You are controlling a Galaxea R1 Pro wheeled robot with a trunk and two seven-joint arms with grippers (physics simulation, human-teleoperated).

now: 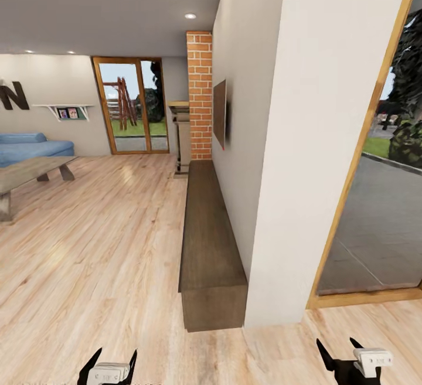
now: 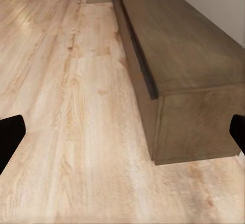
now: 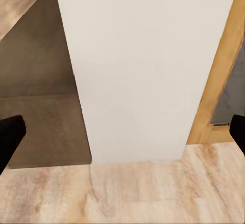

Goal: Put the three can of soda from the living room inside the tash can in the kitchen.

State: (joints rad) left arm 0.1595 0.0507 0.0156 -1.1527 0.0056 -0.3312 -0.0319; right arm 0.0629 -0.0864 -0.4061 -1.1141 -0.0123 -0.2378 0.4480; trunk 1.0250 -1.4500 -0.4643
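Looking across the living room, the head view showed a blue sofa (image 1: 29, 146), a coffee table (image 1: 26, 173), a brick fireplace (image 1: 200, 95), a wall TV (image 1: 220, 112) and a large dark letter "N" (image 1: 12, 95). Both wrist views showed the long cabinet (image 2: 178, 45) close up. Left tool (image 1: 110, 363) and right tool (image 1: 341, 354) hung low, each spread wide and empty.

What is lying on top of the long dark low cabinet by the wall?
Nothing stands on the long dark low cabinet: its wooden top is bare along the whole length, also in the left wrist view. The black TV hangs on the wall above it. Its inside cannot be seen.
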